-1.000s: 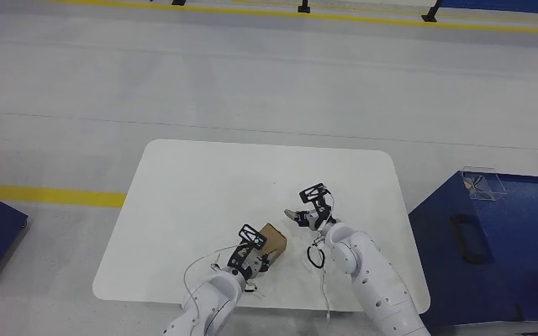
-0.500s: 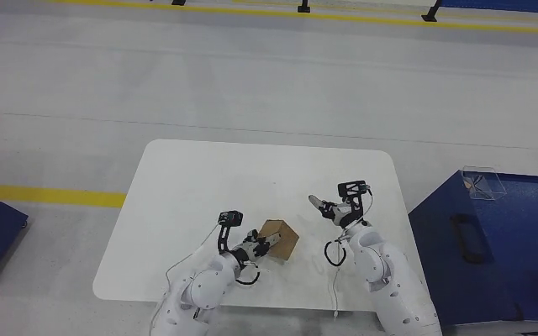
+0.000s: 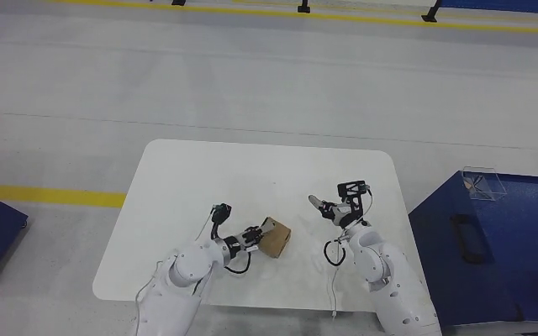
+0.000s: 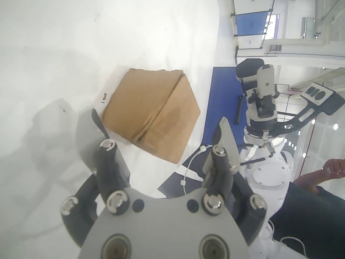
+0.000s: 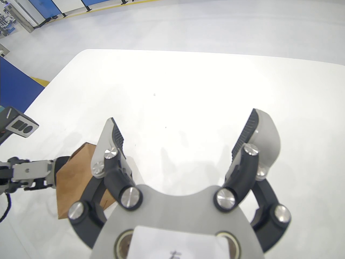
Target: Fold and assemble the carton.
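One carton (image 3: 275, 238), one table (image 3: 252, 172), two grippers (image 4: 157, 116) (image 5: 183, 116)

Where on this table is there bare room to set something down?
The far half of the white rounded table, beyond the brown cardboard carton, is bare from side to side. The near middle is crowded: the open left tool sits right at the carton, and the open right tool hangs just to its right.

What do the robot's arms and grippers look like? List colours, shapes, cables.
White rounded arms, black cables at the wrists. The left gripper and right gripper share grey plates, black linkages, silver bolts, pale fingers; the right's pads are black, ribbed.
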Robot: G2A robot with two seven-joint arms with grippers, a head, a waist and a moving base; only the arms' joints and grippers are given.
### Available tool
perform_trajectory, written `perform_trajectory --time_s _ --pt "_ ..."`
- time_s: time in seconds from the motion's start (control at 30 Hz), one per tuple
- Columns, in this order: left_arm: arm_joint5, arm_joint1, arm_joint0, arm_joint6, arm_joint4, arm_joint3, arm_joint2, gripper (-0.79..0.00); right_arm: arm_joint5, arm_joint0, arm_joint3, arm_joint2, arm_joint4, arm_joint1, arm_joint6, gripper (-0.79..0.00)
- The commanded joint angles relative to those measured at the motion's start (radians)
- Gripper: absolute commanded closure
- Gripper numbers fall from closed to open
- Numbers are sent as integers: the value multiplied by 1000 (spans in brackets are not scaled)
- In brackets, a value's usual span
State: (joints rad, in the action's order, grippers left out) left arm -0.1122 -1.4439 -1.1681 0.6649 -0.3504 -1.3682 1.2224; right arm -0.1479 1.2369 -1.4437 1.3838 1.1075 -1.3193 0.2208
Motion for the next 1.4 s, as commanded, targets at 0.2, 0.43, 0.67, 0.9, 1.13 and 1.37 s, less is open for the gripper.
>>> perform_trajectory --time_s 0.2,0.43,0.67,0.9,1.13,1.37 --pt "67 19 -188 -358 -376 -333 -39 0 0 0 0 0 0 0 0 -785" --pt "90 16 -205 -581 -843 -250 -233 0 0 0 0 0 0 0 0 -785" --pt "-19 -10 -147 -600 -935 -141 -321 0 0 0 0 0 0 0 0 -785" --pt "-50 -23 -116 -548 -930 -87 -341 0 0 0 0 0 0 0 0 -785" --pt "-65 -32 -116 -583 -915 -86 -343 0 0 0 0 0 0 0 0 -785" --pt "-86 -39 -105 -552 -919 -60 -346 0 0 0 0 0 0 0 0 -785"
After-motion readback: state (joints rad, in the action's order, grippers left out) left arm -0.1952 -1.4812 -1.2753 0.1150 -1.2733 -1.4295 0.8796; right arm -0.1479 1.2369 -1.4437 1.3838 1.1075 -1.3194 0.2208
